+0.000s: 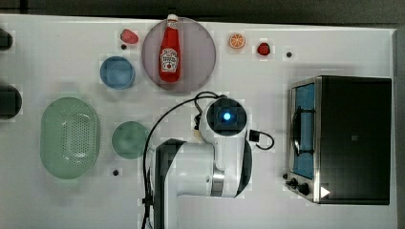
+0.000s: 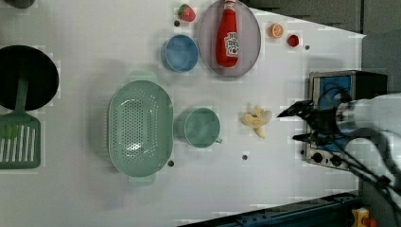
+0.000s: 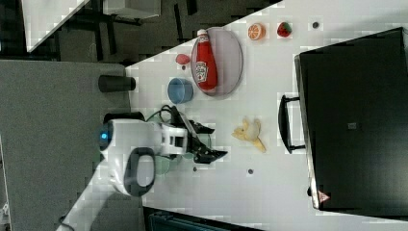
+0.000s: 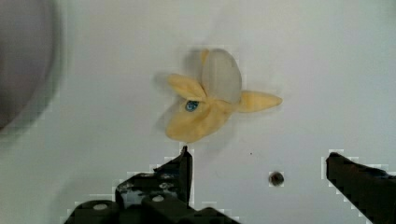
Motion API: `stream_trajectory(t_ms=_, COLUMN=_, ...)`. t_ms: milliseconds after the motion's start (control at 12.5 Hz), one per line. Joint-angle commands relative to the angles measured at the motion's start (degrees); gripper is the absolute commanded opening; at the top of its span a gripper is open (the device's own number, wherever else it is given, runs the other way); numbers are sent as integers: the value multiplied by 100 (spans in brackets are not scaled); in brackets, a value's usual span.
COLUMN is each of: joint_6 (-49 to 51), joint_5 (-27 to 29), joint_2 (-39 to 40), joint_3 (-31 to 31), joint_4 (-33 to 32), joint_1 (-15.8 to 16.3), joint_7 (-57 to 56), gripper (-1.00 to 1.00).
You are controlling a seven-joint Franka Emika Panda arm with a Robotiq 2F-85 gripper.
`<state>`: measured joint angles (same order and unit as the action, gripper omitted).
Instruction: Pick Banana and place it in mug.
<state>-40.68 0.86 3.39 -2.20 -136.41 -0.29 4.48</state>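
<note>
The gripper (image 4: 257,161) sits at the lower edge of the wrist view, its 2 black fingers (image 4: 180,175) spread wide with nothing between them. Just beyond the fingertips lies the banana (image 4: 212,105), a pale yellow toy with peeled flaps splayed out like petals around a cream core, resting on the bare white table (image 4: 327,70). It is close to the fingers but not between them; one fingertip points almost at its nearest flap.

In the left view, the gripper (image 2: 295,125) hangs at the middle right of the frame, above the table, and the banana (image 2: 256,120) lies just to the left view's left of it, near the centre. Its long axis runs roughly from upper left to lower right in that frame. My judgement: the gripper needs to shift a little toward the banana and come down so the fingers straddle its narrow body.

Farther along the same line in the left view, the mug (image 2: 201,127) stands upright, left of the banana and apart from it, with the green basket (image 2: 139,127) just beyond.

In the right view, the banana (image 3: 248,132) lies centre frame, right of the gripper (image 3: 211,142).
</note>
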Motion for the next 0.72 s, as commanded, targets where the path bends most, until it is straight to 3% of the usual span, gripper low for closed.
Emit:
stream_trajectory(t_ms=80, joint_6=-823, joint_5=-11, joint_2=146, joint_3=-44, joint_4=-198, joint_1=-45, joint_7=-180, gripper=100)
stream_trajectory(t_ms=720, joint_6=-2684, joint_5=-7, joint_2=1603, joint_3=56, joint_4=-445, joint_1=-32, joint_7=-179, gripper=100)
